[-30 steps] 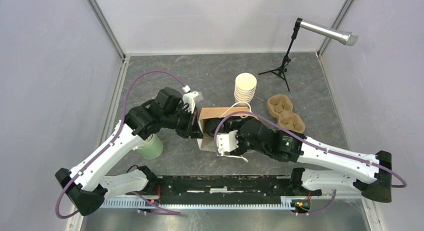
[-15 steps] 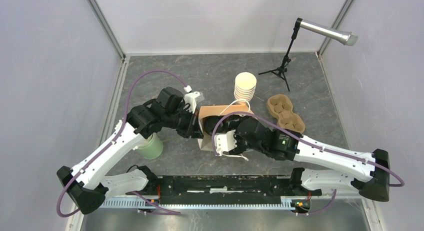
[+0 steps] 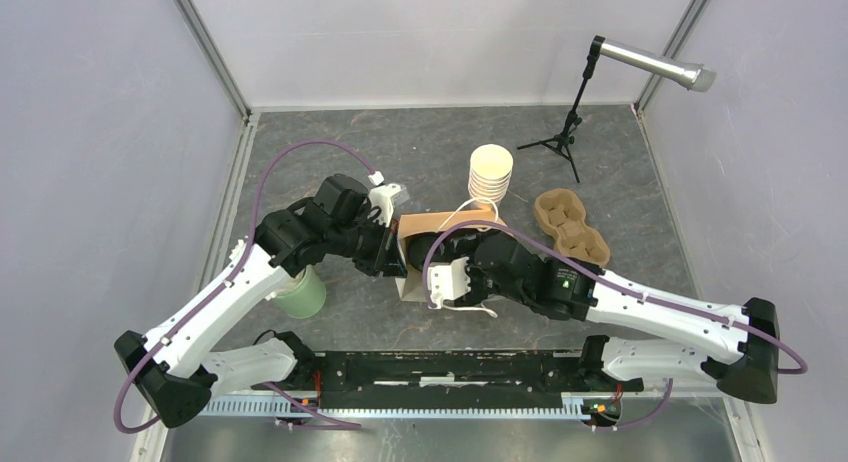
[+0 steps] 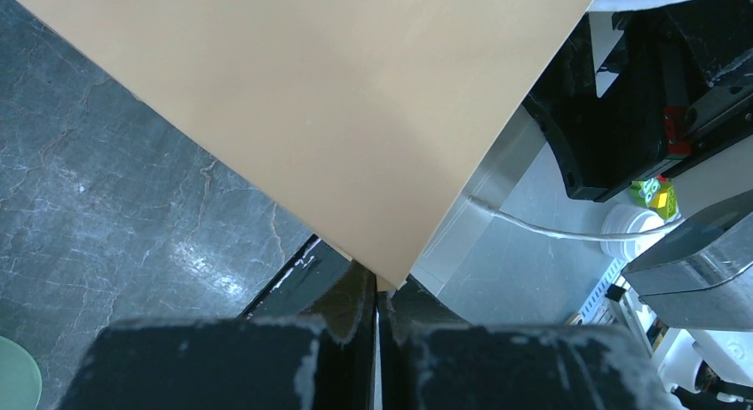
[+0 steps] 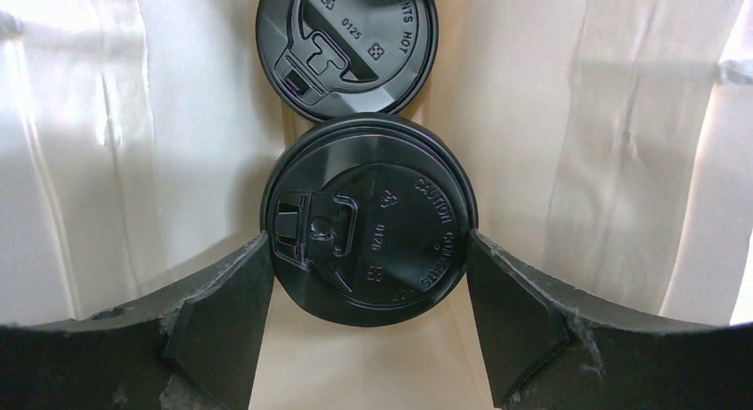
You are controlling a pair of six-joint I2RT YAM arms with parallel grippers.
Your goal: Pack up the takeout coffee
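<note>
A paper bag [image 3: 447,222], brown outside and white inside, stands open at the table's middle. My left gripper [image 4: 377,290] is shut on the bag's edge [image 4: 311,99] and holds it from the left [image 3: 393,260]. My right gripper [image 5: 368,277] reaches down inside the bag. Its fingers [image 5: 222,303] press both sides of the black lid of a takeout coffee cup [image 5: 368,219]. A second lidded coffee cup [image 5: 346,46] stands just beyond it in the bag. The cups' paper bodies are hidden under the lids. In the top view the right wrist [image 3: 452,277] covers the bag's mouth.
A stack of lidless cream cups [image 3: 491,174] stands behind the bag. A brown pulp cup carrier [image 3: 571,225] lies to the right. A pale green cup [image 3: 301,294] sits under my left arm. A small tripod stand [image 3: 560,137] is at the back right.
My right arm has shifted slightly to the left, further over the bag. The left arm and the bag have barely moved.
</note>
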